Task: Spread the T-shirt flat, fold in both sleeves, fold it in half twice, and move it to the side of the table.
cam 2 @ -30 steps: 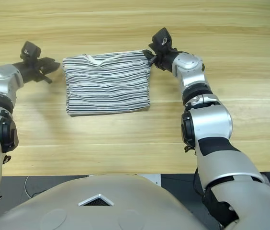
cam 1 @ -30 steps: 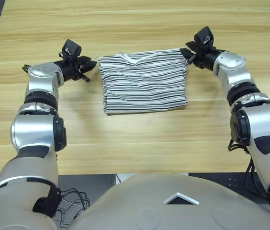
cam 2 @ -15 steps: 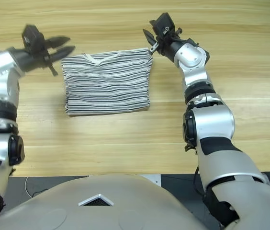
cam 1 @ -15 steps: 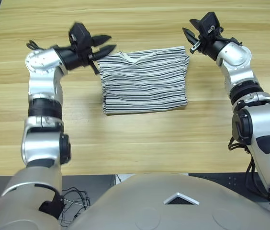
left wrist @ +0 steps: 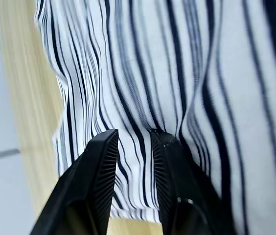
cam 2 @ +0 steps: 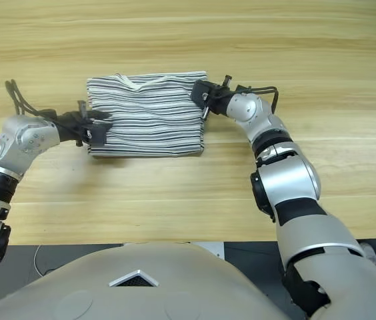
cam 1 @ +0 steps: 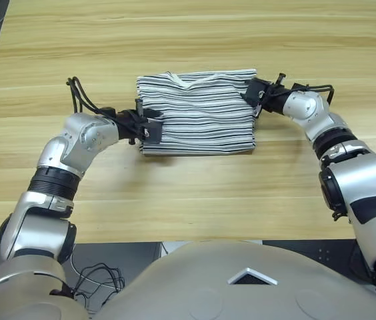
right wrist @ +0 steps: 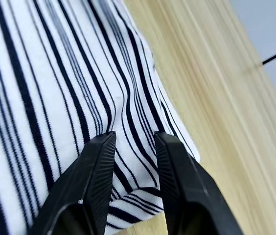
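Between the 2 grippers, the T-shirt [cam 1: 201, 113] lies on the table [cam 1: 175, 33] as a compact striped rectangle, with the collar showing at its far edge and no sleeve protruding.

Left gripper [cam 1: 149, 128]: at the shirt's left edge, close to the near corner. The wrist view shows its fingers [left wrist: 99, 166] drawn to a narrow gap with striped cloth lying beneath them. It is not clamped on the cloth.

Right gripper [cam 1: 251, 93]: at the shirt's right edge, toward the far corner. Its fingers [right wrist: 96, 166] stand likewise close together with cloth beneath them. It does not grip the shirt either.

Step in hand, as a judgement: spreading and both sleeve folds appear done, and at least 1 half fold looks complete. With neither edge held, the work is either the 2nd half fold or the transfer to the table's side. The layers cannot be counted, so which of the 2 cannot be told.

Next move calls for:
1. Both pinches taking every layer at the edge, not just the top one. How deep each pinch will go cannot be seen.
2. The arms travelling together, since the grippers sit on diagonally opposite parts of the shirt and uneven travel would likely skew the rectangle.
3. A low lift, so that the folded layers do not fall open.
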`<state>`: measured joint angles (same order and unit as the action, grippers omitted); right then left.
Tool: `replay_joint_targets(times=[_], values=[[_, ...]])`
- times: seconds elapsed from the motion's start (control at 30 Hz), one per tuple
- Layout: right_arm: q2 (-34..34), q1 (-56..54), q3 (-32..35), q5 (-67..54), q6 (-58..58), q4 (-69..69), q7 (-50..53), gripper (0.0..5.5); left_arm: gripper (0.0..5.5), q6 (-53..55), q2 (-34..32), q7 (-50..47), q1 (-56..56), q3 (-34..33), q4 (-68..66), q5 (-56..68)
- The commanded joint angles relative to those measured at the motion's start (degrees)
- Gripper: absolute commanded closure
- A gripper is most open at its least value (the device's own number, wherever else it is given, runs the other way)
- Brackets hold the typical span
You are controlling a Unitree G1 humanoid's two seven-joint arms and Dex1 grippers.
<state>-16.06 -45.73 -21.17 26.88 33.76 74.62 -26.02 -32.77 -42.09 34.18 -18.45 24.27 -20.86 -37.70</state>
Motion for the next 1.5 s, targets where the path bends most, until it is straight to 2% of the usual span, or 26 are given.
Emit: replay_joint_targets(times=[0.03,0.1,0.13,0.23,0.3,0.47,0.63,0.73,0.8,0.83,0.93,1.1,1.2,1.27,1.37,1.5], values=[[-3.2,5.3,-3.0,-0.5,5.9,-4.0,-14.6,4.06,4.22,-7.0,-2.2,-7.0,1.5,6.4,5.0,-12.5],[-6.0,9.7,-3.4,-5.1,6.3,-14.2,-24.1,4.06,4.22,-8.8,-4.7,-12.5,0.2,8.1,4.6,-19.4],[-8.7,14.3,-3.6,-8.8,1.9,-26.1,-29.3,4.06,4.22,-9.0,-6.6,-16.2,-1.3,9.4,3.0,-24.2],[-13.3,26.9,-2.7,-15.7,-20.7,-61.5,-36.6,4.06,4.22,-8.2,-10.9,-24.2,-3.6,11.5,-2.9,-32.2],[-13.9,32.0,-2.6,-16.0,-32.4,-75.0,-37.2,4.06,4.22,-7.7,-11.9,-27.4,-4.4,12.2,-5.5,-34.0],[-14.2,38.1,-4.3,-14.5,-46.2,-89.5,-38.4,4.06,4.22,-6.6,-12.4,-36.8,-8.8,15.1,-10.9,-40.4],[-11.4,40.7,-4.7,-16.1,-60.4,-99.2,-36.5,4.06,4.22,-3.9,-11.2,-52.1,-13.1,20.6,-14.3,-48.8],[-12.0,38.8,0.0,-27.7,-76.5,-112.2,-40.1,4.06,4.22,0.1,-9.8,-60.7,-15.9,24.4,-21.5,-53.1],[-12.0,37.1,2.4,-33.8,-81.9,-116.2,-41.0,4.06,4.22,2.1,-8.7,-65.2,-17.6,25.5,-25.8,-53.4],[-12.0,35.4,4.3,-36.0,-83.0,-116.0,-40.7,4.06,4.22,2.7,-8.5,-67.4,-18.6,25.4,-27.0,-52.8],[-8.8,28.8,8.0,-38.3,-78.0,-107.1,-36.7,4.06,4.22,-0.5,-9.6,-69.7,-20.8,19.6,-26.5,-43.5],[-2.7,22.3,-0.2,-30.0,-54.7,-82.3,-29.7,4.06,4.22,-4.6,-13.1,-65.3,-20.4,13.9,-18.0,-34.0],[4.7,16.2,-4.8,-24.6,-38.4,-62.4,-24.6,4.06,4.22,-5.7,-14.7,-63.4,-19.9,12.4,-15.8,-31.7],[12.1,9.8,-6.9,-21.2,-29.2,-44.1,-19.5,4.06,4.22,-6.0,-15.6,-61.9,-18.7,10.7,-14.5,-29.1],[19.1,3.0,-8.4,-17.1,-21.5,-24.4,-13.3,4.06,4.22,-6.5,-15.1,-60.9,-18.8,9.9,-14.1,-27.4],[23.9,-3.4,-7.6,-13.7,-17.6,-7.1,-4.5,4.06,4.22,-6.0,-14.0,-60.4,-18.4,10.1,-14.9,-27.1]])
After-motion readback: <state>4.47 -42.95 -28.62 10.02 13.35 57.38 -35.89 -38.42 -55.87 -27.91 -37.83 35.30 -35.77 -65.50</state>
